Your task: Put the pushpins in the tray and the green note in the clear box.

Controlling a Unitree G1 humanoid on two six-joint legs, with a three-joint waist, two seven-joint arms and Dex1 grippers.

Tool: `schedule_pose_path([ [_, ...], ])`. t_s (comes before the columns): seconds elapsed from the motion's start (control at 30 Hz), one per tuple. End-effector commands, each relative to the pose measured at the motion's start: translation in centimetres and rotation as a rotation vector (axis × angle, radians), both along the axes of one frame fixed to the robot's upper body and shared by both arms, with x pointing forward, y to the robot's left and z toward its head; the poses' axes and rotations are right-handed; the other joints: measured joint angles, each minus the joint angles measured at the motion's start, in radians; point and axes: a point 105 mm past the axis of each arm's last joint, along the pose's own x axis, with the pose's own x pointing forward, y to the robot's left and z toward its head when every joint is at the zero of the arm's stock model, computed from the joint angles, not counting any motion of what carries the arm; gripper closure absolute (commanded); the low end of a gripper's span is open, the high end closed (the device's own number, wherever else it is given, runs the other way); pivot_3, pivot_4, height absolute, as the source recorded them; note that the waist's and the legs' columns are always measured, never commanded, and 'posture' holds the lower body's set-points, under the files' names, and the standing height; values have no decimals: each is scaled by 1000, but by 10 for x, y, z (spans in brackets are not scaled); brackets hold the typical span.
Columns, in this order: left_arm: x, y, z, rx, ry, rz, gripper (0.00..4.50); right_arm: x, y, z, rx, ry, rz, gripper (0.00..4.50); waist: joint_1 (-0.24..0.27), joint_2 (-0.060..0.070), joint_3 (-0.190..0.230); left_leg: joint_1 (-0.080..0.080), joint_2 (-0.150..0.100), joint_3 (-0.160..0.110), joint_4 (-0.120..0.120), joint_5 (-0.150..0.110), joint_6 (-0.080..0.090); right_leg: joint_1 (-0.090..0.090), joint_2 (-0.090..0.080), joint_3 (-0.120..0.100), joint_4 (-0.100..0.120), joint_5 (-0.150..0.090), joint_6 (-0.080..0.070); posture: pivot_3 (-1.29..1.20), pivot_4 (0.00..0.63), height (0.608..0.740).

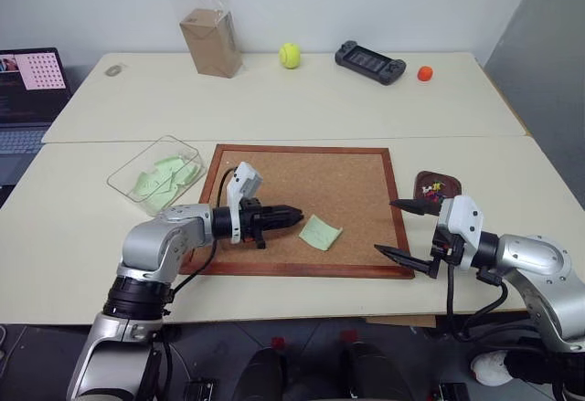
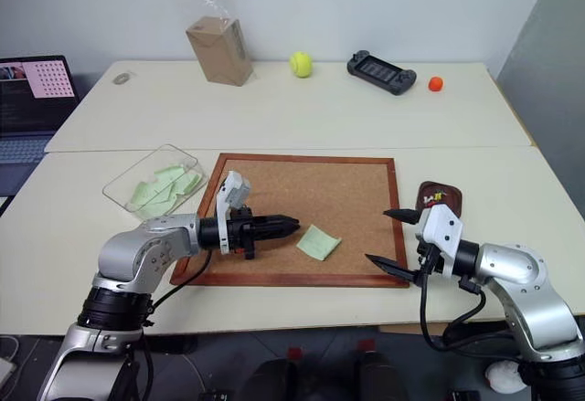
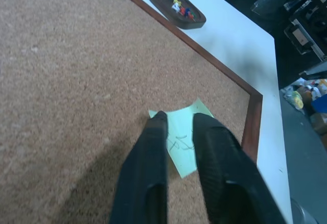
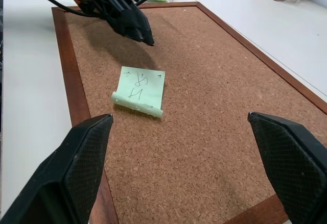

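The green note (image 1: 320,232) was seen lying flat on the corkboard (image 1: 347,186), near its front edge, one edge curled up. The left gripper (image 1: 294,216) was held just beside the note, its fingers parted only slightly with nothing between them, pointing at the note along the board's long axis. The right gripper (image 1: 402,229) was spread wide and empty at the corkboard's right front corner, farther from the note. Coloured pushpins (image 3: 181,8) were seen in the tray (image 3: 162,5), just off the corkboard's right edge; the clear box (image 1: 128,177) stood beside its left edge.

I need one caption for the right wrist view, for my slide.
Open right tool facing green note lying on corkboard, left tool above it.
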Motion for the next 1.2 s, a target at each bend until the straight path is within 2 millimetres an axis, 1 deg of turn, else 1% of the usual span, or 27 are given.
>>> schedule_pose_path([
  [0.03,-2,-4,5,11,7,-61,2503,-6,4,10,-13,-74,19,0,0,0,0,0,0,0,0,0,0,0,0,0,0,0,0,0,150,740],
  [0.1,-1,-5,1,21,24,-60,2245,-7,4,11,-17,-85,24,0,0,0,0,0,0,0,0,0,1,0,0,0,0,0,0,0,150,740],
  [0.13,1,-4,-2,39,30,-52,1985,-8,4,12,-20,-91,26,0,0,0,0,0,0,0,0,0,1,0,0,0,0,0,0,0,150,740],
  [0.17,2,-4,-5,53,33,-46,1902,-8,5,12,-21,-94,26,0,0,0,0,0,0,0,0,0,1,0,0,0,0,0,0,0,150,740],
  [0.23,8,-2,-13,68,60,-13,1488,-11,6,12,-24,-98,39,0,0,0,0,0,0,0,0,0,1,0,0,0,1,0,0,0,150,740],
  [0.33,8,-7,-14,52,88,-29,1488,-15,8,12,-28,-103,55,0,0,0,0,0,0,0,0,-1,1,0,0,0,1,0,0,0,150,740],
  [0.6,5,-26,-17,29,127,-99,1488,-13,9,13,-13,-107,35,0,0,0,0,0,0,0,2,0,1,0,0,0,4,0,0,0,150,740],
  [0.77,-2,-27,-22,47,130,-142,1488,-10,8,15,-1,-110,22,0,0,0,0,1,0,0,2,0,1,0,0,0,5,0,0,0,150,740],
  [0.87,1,-26,-24,49,131,-125,1991,-8,7,16,0,-115,13,0,0,0,0,1,0,0,3,0,1,0,0,0,5,0,0,0,150,740],
  [0.97,3,-25,-25,53,129,-119,2699,-9,8,16,2,-114,11,0,0,0,0,1,0,0,3,0,1,0,0,0,5,0,0,0,150,740],
  [1.1,2,-26,-27,50,132,-119,3366,-9,8,16,2,-113,10,0,0,0,0,1,0,0,3,0,1,0,0,0,5,0,0,0,150,740],
  [1.2,0,-29,-29,52,125,-128,3985,-8,8,16,3,-113,8,0,0,0,0,1,0,0,3,0,1,0,0,0,5,0,0,0,150,740],
])
